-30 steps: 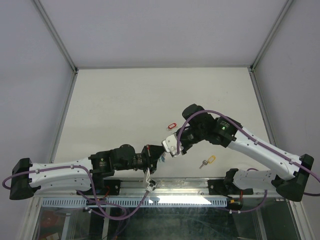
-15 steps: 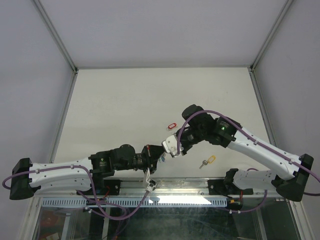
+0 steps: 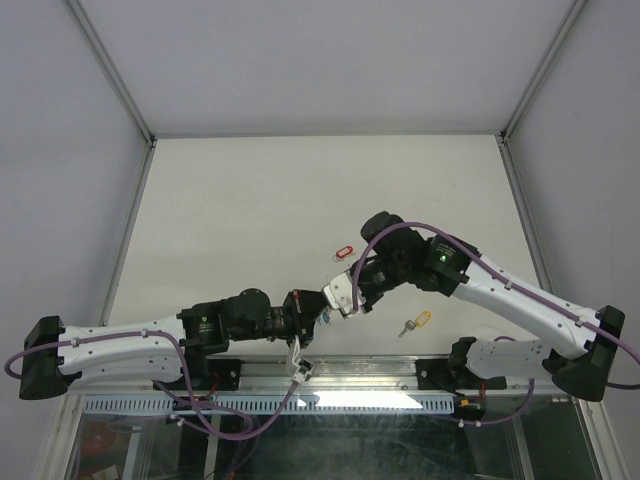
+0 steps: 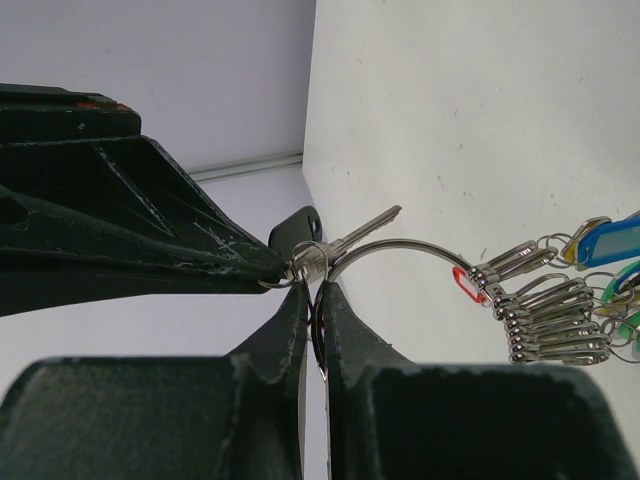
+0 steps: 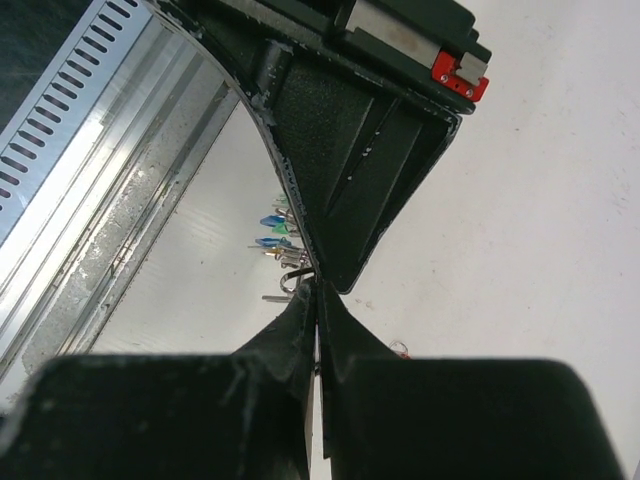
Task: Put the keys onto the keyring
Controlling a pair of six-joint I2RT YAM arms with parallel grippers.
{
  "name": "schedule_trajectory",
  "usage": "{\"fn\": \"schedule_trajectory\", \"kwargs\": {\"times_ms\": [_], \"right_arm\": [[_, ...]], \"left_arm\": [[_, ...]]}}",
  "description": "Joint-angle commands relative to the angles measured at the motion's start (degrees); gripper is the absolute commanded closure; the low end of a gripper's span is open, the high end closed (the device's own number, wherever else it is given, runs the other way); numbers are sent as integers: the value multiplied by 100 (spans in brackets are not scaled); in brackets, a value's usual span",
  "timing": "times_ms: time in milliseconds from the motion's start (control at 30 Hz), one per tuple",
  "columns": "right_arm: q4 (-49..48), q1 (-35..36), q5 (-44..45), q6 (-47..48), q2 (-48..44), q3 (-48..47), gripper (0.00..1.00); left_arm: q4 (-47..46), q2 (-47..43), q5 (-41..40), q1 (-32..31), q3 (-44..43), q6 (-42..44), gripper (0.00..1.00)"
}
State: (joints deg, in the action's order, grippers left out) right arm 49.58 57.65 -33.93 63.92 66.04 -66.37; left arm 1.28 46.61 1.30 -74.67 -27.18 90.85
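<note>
Left wrist view: your left gripper (image 4: 318, 298) is pinched shut on the keyring (image 4: 400, 245), your right gripper (image 4: 284, 271) is clamped on the black key (image 4: 298, 231) touching the wire just above that pinch, blade pointing up-right, so I'd say the right arm does the threading

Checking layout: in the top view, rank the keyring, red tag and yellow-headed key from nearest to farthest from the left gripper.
1. Keyring, clamped in the left gripper's jaws.
2. Red tag, farther up the table.
3. Yellow-headed key, off to the right near the front edge.
</note>
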Motion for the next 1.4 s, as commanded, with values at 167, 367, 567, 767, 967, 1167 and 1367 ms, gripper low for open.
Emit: {"fn": "schedule_trajectory", "kwargs": {"times_ms": [167, 367, 567, 767, 967, 1167, 1367], "right_arm": [[-140, 71, -203, -133, 21, 69, 100], [-91, 80, -211, -138, 72, 63, 100], [-39, 96, -239, -169, 118, 50, 100], [-1, 123, -157, -131, 165, 69, 100], [-99, 141, -36, -88, 178, 125, 100], [-278, 141, 172, -25, 129, 238, 100], [-552, 142, 264, 15, 32, 330, 100]], "left_arm": [[-391, -42, -11, -68, -229, 74, 100], [-400, -54, -20, -70, -235, 94, 100], [-400, -76, -47, -69, -224, 108, 100], [-435, -80, 3, -65, -225, 116, 100], [-431, -113, 42, -70, -224, 109, 100], [-436, -118, 93, -70, -221, 68, 100], [-435, -130, 143, -66, -218, 43, 100]]}}
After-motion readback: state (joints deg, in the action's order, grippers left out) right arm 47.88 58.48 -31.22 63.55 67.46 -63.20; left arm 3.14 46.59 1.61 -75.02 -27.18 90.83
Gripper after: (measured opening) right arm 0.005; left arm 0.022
